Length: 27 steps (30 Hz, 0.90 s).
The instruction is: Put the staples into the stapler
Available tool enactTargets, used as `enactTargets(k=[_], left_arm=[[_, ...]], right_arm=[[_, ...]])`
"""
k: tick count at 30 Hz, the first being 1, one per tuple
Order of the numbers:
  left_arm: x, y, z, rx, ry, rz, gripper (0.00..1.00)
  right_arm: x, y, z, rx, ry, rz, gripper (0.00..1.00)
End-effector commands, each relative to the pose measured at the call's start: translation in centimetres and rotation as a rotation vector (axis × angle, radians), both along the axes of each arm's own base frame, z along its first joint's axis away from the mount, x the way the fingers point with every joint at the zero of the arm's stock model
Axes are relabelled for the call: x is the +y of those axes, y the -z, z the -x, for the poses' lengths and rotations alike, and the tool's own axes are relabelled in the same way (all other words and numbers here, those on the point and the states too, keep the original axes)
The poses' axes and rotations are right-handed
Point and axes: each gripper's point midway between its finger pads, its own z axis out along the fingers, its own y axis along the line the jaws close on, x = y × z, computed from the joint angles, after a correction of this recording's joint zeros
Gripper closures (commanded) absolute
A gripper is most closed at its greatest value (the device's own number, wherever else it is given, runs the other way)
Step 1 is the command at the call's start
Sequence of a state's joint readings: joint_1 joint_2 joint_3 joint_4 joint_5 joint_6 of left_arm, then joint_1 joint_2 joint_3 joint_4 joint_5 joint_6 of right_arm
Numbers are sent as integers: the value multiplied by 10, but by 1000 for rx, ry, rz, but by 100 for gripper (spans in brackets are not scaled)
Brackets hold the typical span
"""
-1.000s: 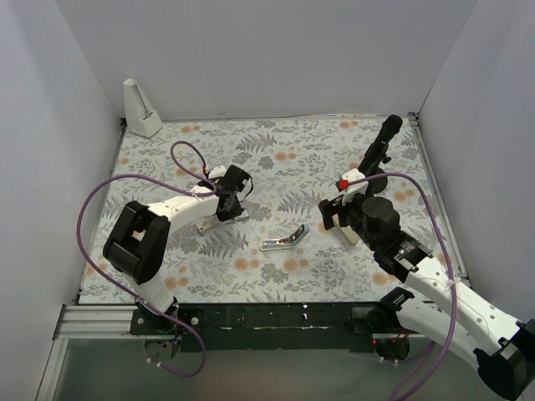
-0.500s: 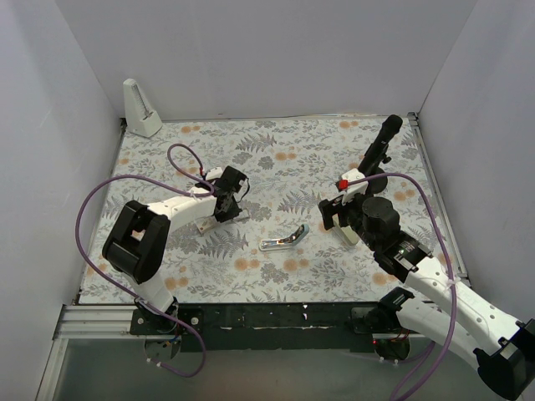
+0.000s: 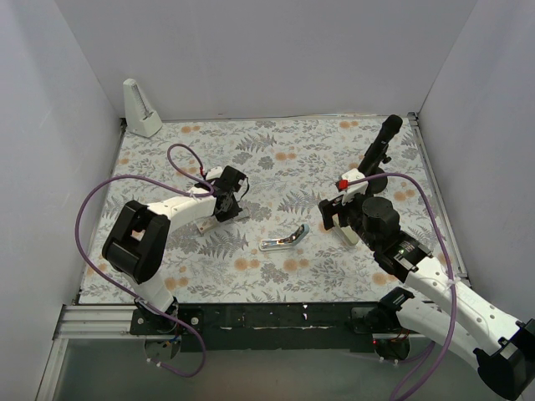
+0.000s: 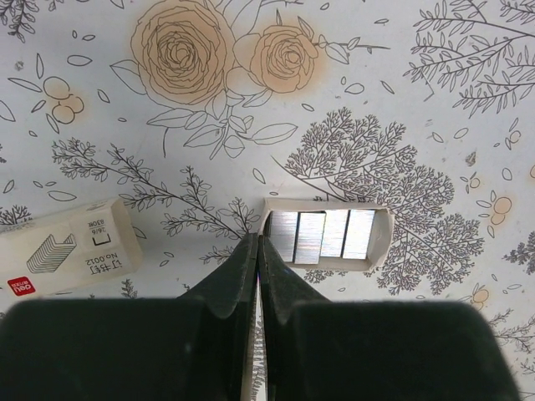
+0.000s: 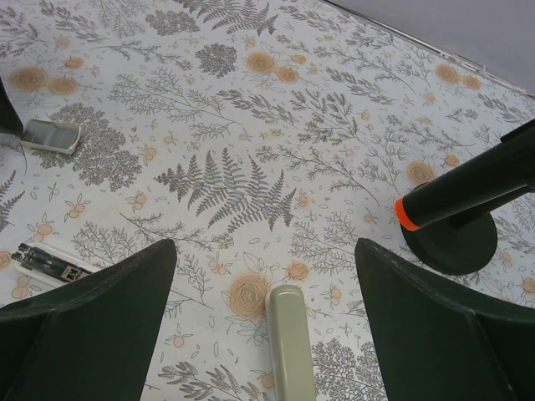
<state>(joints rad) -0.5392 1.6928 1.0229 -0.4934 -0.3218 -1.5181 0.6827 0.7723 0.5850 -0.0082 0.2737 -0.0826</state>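
Observation:
The stapler [image 3: 284,241] lies open near the table's middle, a light-blue and silver strip; its silver rail shows in the right wrist view [image 5: 52,262]. The beige staple box [image 4: 67,249] lies left of its open inner tray [image 4: 380,238], which holds grey staple blocks [image 4: 324,234]. My left gripper [image 4: 257,242] is shut, its tips at the tray's left edge; from above it [image 3: 226,210] sits over the box [image 3: 206,225]. My right gripper [image 5: 263,251] is open and empty, held well above the pale green bar [image 5: 291,342] without touching it.
A black stand with an orange ring [image 5: 456,225] stands right of the right gripper, at the back right from above [image 3: 380,146]. A white wedge-shaped object [image 3: 140,109] is in the far left corner. White walls enclose the floral mat [image 3: 276,159].
My left gripper has shifted slightly left over the staple box and its cable loop moved with it. The right arm, stapler and bar have not moved.

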Motion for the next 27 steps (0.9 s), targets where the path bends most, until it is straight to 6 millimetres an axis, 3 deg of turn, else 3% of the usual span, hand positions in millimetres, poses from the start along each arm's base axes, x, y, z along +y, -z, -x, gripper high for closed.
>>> enactTargets(k=[1,10,16,20,27], left_arm=[[11,-14,2,-7,5,-44,100],[16,-42,-1,-22,26,-84,100],[26,-35,11,17,31,-137,100],[12,-55,13,-34,67,-149,100],[3,-43,24,16,109,-101,100]], right_arm=[[3,-18,-2,-36,-9,-29,4],[4,-17,-2,-34,-12,-27,4],[6,-16,-2,-28,-16,-25,4],[5,-15,-3,-28,-10,-21,4],[4,-15,-3,-27,-10,-17,4]])
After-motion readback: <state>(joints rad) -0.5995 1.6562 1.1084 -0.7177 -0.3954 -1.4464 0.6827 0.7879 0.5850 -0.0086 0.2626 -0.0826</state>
